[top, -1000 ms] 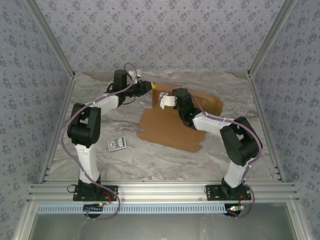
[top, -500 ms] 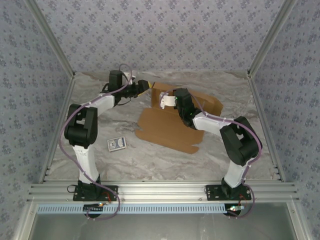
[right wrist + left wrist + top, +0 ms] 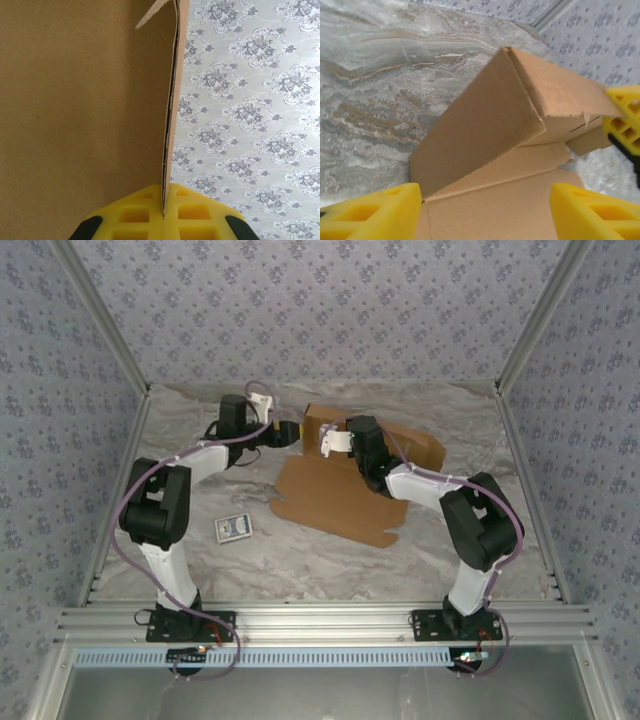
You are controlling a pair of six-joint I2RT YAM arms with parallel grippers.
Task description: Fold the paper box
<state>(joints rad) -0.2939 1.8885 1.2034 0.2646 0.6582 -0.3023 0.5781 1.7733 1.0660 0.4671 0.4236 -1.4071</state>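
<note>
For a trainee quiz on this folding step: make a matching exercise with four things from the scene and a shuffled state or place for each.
1 paper box
2 left gripper
3 right gripper
4 card packet

A flat on the table
B shut on a cardboard panel
C one wall raised
D open

Pairs: 1-C, 2-D, 3-B, 4-A

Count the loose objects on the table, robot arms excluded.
2. The paper box lies centrally, toward the back; a small blue-and-white packet lies to its left, nearer the front. Something may hide beneath the box.
</note>
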